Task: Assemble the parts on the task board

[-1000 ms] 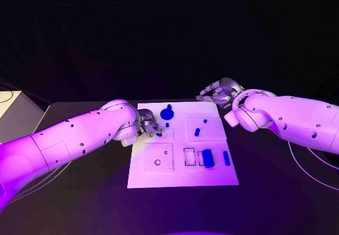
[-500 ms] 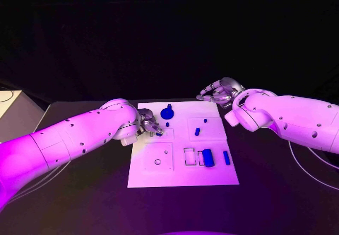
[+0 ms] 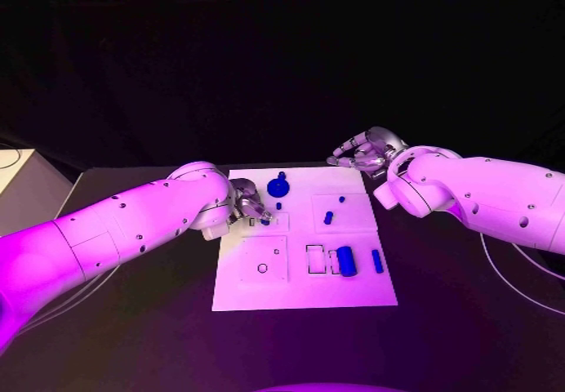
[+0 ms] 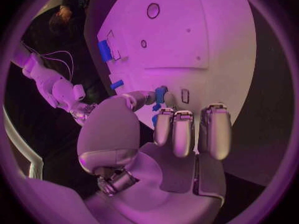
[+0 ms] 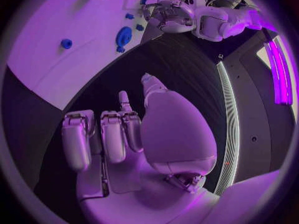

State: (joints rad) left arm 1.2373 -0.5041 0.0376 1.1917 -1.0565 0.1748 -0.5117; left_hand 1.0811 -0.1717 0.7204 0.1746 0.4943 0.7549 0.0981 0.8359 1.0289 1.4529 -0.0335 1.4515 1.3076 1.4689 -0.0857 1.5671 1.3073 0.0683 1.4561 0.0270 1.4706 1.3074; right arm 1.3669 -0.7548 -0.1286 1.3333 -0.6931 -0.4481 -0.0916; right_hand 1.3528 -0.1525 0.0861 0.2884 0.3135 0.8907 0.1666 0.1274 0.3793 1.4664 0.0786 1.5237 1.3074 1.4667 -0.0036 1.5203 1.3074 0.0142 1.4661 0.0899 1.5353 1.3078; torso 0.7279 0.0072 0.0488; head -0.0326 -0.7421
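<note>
Blue part (image 3: 264, 219) pinched by left hand (image 3: 250, 209) over task board (image 3: 304, 290) left edge. Right hand (image 3: 365, 153) curled, holding nothing, past far corner. Thin pinch: could slip or tilt, miss the seat.

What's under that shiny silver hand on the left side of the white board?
The left silver hand holds a small blue part over the white task board. What its fingers cover on the board cannot be seen.

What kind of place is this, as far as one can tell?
Probably a robot lab or demo stand: a black table holds a white task board with small blue parts, under coloured light against a dark backdrop.
</note>
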